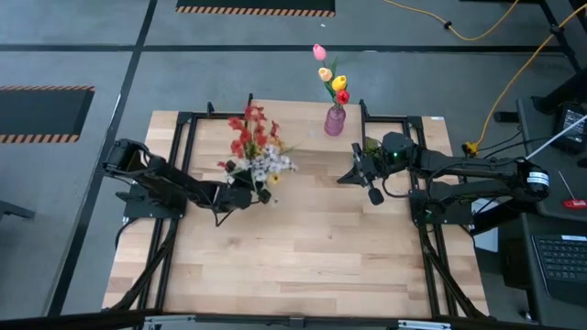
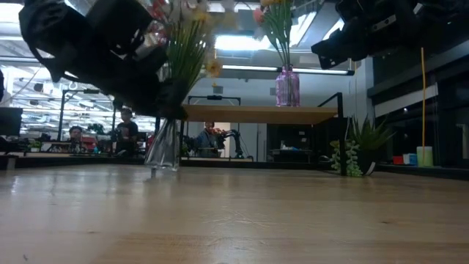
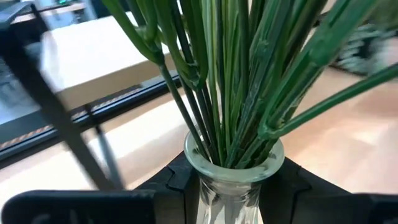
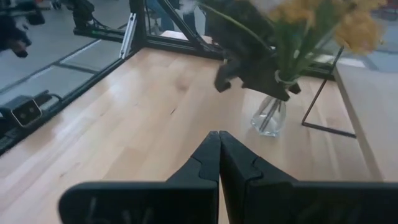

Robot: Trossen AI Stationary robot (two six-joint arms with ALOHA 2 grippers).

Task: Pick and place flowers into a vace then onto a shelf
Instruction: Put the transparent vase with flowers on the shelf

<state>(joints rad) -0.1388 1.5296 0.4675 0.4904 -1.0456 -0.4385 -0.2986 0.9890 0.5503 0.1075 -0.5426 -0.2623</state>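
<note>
A: Where's the bouquet relative to the shelf (image 2: 256, 113)?

B: The flowers (image 1: 255, 147) stand upright in a clear vase (image 2: 164, 145), and the left gripper (image 3: 233, 180) is clamped on that vase's neck. In the low view the vase base is at or just above the table (image 2: 234, 220), short of the shelf and below its top.

A: So what does the move hinge on?

B: I'd judge height: the shelf top sits above the vase base, beyond it, already carrying a pink vase (image 2: 287, 86) of tulips (image 1: 332, 77).

A: And the right gripper (image 4: 219, 155)?

B: Fingers pressed together, empty, waiting beside the shelf.
</note>
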